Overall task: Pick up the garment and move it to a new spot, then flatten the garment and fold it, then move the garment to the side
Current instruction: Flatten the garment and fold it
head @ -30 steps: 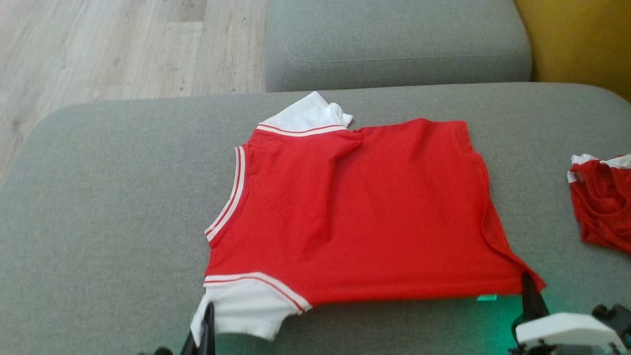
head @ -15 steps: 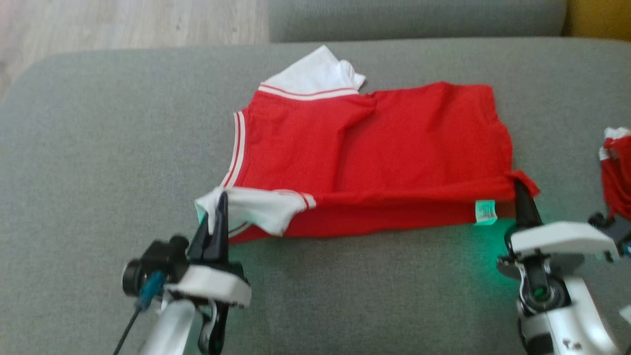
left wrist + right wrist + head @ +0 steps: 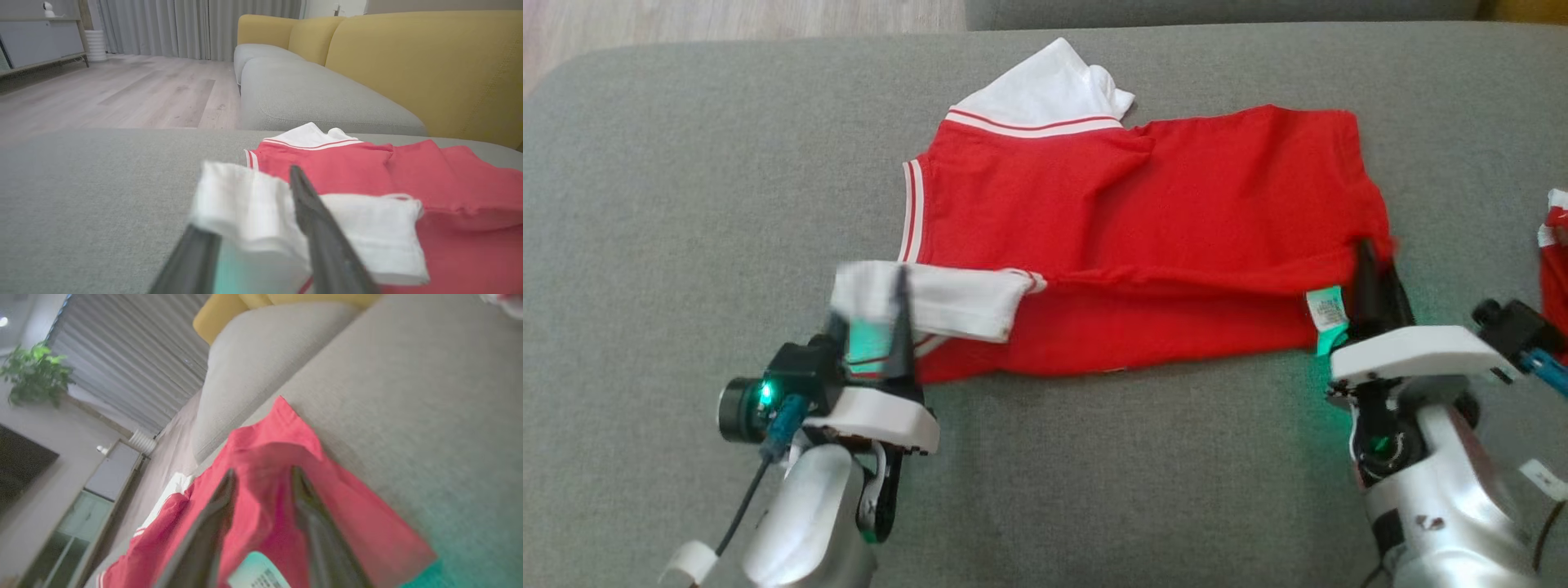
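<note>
Left end effector (image 3: 872, 318) narrowly parted around a sleeve (image 3: 956, 300) of the red, white-sleeved cotton shirt (image 3: 1176, 212); right end effector (image 3: 1379, 282) likewise around its hem (image 3: 1331, 273).

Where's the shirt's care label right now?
Head view, right side: the care label hangs at the right end of the folded near edge of the red shirt, just left of the right gripper.
</note>
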